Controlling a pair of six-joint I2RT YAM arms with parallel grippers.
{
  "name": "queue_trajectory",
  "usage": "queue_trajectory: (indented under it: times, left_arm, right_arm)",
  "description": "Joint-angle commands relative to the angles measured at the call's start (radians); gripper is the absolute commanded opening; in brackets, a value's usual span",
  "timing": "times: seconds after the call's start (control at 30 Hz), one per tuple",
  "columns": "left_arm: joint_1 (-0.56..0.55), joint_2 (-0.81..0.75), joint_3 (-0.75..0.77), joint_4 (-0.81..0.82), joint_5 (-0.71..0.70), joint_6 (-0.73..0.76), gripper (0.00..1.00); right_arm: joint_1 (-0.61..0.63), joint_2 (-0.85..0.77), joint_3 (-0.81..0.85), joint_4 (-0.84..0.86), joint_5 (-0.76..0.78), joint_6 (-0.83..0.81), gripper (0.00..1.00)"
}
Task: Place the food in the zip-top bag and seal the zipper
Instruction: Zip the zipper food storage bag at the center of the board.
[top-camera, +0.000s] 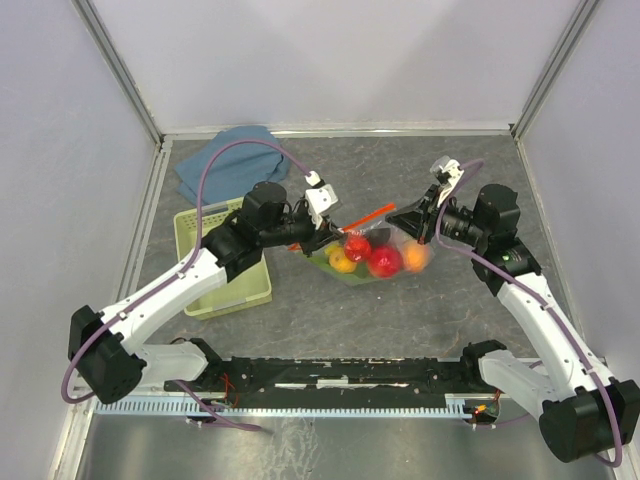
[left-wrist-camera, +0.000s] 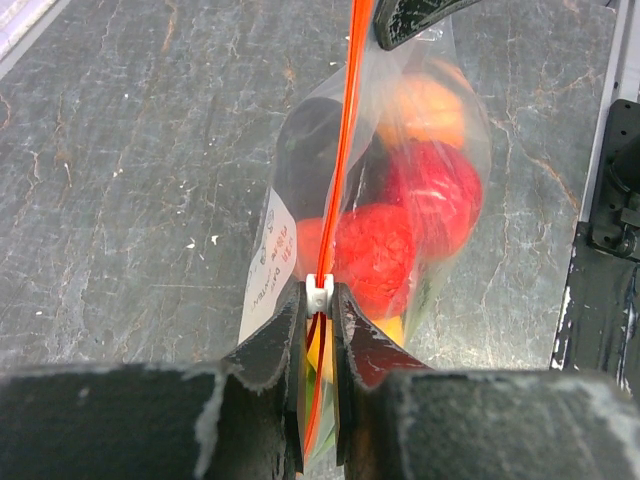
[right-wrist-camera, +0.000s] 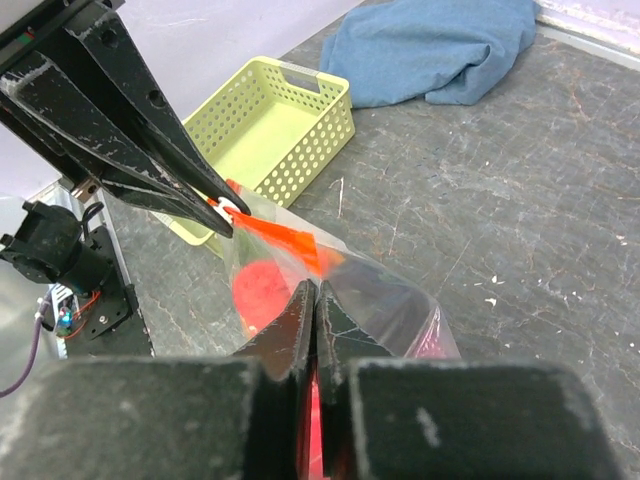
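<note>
The clear zip-top bag (top-camera: 375, 255) hangs stretched between my two grippers over the middle of the table. The food sits inside it: two red pieces (top-camera: 385, 262), an orange one (top-camera: 416, 258) and a yellow-orange one (top-camera: 341, 262), with a dark piece behind. In the left wrist view the left gripper (left-wrist-camera: 318, 300) is shut on the white slider (left-wrist-camera: 318, 286) of the red-orange zipper (left-wrist-camera: 350, 150). That strip runs straight away to the right gripper's finger (left-wrist-camera: 410, 20). The right gripper (right-wrist-camera: 315, 290) is shut on the bag's other top corner, at the zipper's (right-wrist-camera: 285, 237) end.
A pale green basket (top-camera: 225, 265) stands left of the bag, under the left arm. A blue cloth (top-camera: 230, 160) lies crumpled at the back left. Grey walls close the table at the back and both sides. The arms' base rail runs along the near edge.
</note>
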Motion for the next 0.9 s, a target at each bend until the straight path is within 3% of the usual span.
queue_trajectory:
  times: [0.0,0.2,0.43,0.67,0.87]
  left_arm:
    - [0.014,0.021,0.11,-0.099,0.051,0.014,0.03]
    - [-0.011,0.045,0.186,-0.148,0.129,0.04,0.03]
    - [-0.017,0.056,0.205,-0.169,0.203,0.063,0.03]
    - [-0.022,0.08,0.202,-0.18,0.21,0.075,0.03]
    - [-0.022,0.094,0.208,-0.173,0.22,0.069,0.03]
  right_arm:
    - [-0.024,-0.009,0.035,0.032,-0.037,0.008,0.17]
    - [-0.023,-0.059,-0.006,0.095,-0.088,-0.007,0.62]
    - [0.043,-0.005,0.024,0.103,-0.204,-0.088,0.86]
    - [0.155,0.1,0.112,-0.113,-0.179,-0.303,0.88]
    - [0.189,0.154,0.149,-0.244,-0.175,-0.386,0.81]
